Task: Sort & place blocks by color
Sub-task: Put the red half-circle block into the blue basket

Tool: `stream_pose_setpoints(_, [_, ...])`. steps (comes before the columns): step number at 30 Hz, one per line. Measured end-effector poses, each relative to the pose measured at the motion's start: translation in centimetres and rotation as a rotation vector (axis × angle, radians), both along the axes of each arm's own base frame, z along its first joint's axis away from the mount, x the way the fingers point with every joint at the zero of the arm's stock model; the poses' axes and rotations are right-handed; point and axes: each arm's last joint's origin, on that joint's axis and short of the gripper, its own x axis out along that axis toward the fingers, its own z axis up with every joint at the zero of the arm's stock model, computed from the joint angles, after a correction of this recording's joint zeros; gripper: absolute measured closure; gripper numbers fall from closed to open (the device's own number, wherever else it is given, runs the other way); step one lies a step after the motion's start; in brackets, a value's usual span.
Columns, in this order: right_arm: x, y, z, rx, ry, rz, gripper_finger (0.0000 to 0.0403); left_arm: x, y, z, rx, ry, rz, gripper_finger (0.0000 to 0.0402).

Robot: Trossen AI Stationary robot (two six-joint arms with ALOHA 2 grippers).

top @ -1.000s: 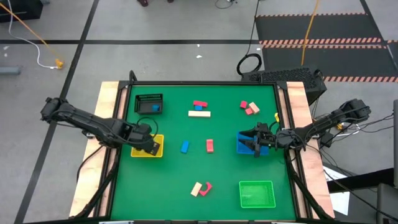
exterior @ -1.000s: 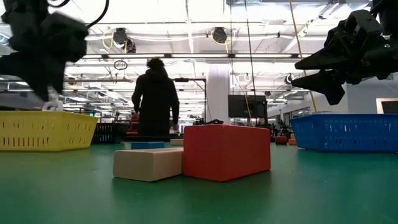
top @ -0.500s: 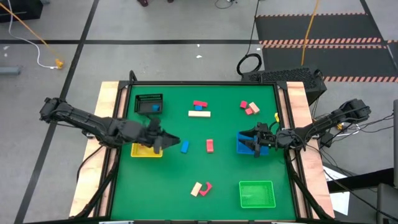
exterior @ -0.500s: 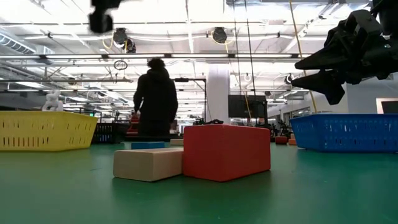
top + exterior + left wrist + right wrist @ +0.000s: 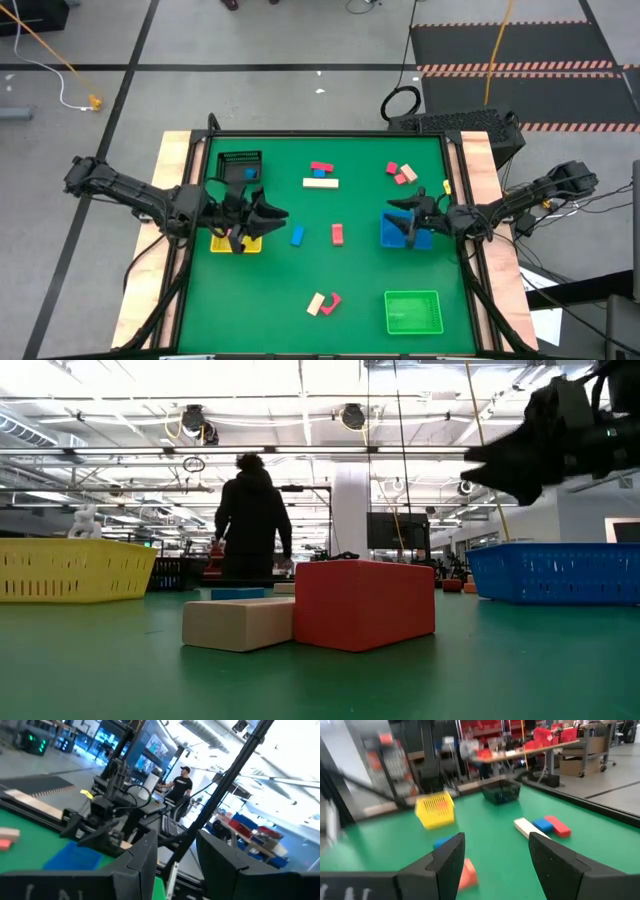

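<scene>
Your left gripper point(image 5: 262, 217) is partly open and empty; the blue block point(image 5: 297, 236) lies just ahead, so lower squarely over it before closing.

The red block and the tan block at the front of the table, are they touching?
Touching. In the low view the red block sits pressed against the tan block, no green table showing between them.

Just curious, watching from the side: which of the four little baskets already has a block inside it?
The black basket, at the table's far left corner: a blue block shows inside it. The yellow basket shows a red block too; the blue and green baskets show no blocks.
</scene>
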Motion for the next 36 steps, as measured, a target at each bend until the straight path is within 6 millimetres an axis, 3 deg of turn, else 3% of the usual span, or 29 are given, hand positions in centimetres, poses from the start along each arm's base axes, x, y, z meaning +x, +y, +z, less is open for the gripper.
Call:
stream_pose_setpoints(4, [-0.1, 0.0, 1.1, 0.171, -0.153, 0.003, 0.019, 0.2, 0.7, 0.0, 0.063, -0.004, 0.043, 0.0266])
stream_pose_setpoints(7, [-0.3, -0.5, 2.1, 0.3, -0.3, -0.088, 0.019, 0.3, 1.2, 0.0, 0.079, -0.005, 0.068, 0.0266])
stream_pose_setpoints(15, [-1.1, -1.3, 4.2, 0.355, -0.538, -0.184, 0.019, 0.6, 2.6, -0.2, 0.088, 0.022, 0.131, 0.0266])
stream_pose_setpoints(23, [-1.0, -2.2, 4.3, 0.409, -0.591, -0.23, 0.019, 0.8, 4.2, -0.6, 0.2, 0.058, 0.213, 0.0266])
stream_pose_setpoints(28, [-0.1, -2.7, 7.0, 0.34, -0.628, -0.287, 0.019, 0.8, 5.9, -0.3, 0.234, 0.043, 0.294, 0.0266])
stream_pose_setpoints(36, [2.4, -4.3, 11.0, 0.157, -0.414, -0.436, 0.019, 0.7, 8.2, -0.3, 0.258, 0.051, 0.401, 0.0266])
